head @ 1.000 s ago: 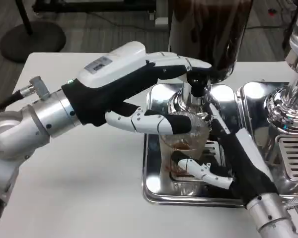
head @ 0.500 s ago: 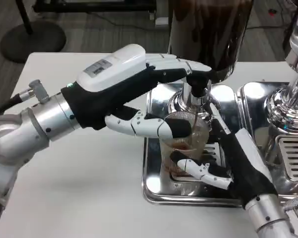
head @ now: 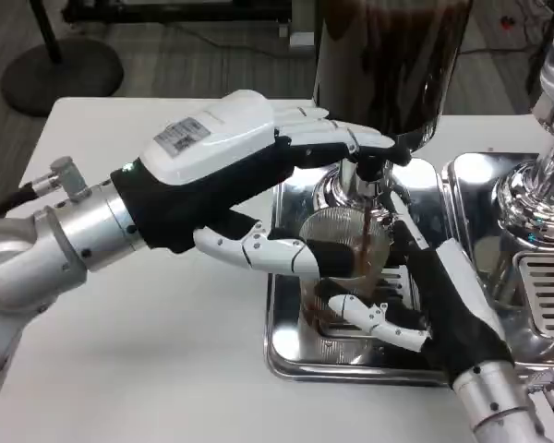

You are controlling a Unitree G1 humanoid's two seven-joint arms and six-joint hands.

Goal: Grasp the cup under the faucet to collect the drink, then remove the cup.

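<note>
A clear plastic cup stands on the shiny drip tray under the black faucet of the dark drink dispenser. A dark stream runs from the faucet into the cup, and brown liquid lies in its bottom. My right hand grips the cup from the right and front, its thumb across the lower wall. My left hand reaches over from the left; its upper fingers press on the faucet lever, and its thumb lies beside the cup's left wall.
A second chrome dispenser with its own tray and grille stands at the right. The white table stretches to the left and front. A dark stand base sits on the floor beyond the table's far left corner.
The left hand has stayed at the faucet lever, and a dark stream now pours into the cup. The right hand keeps its grip on the cup.
</note>
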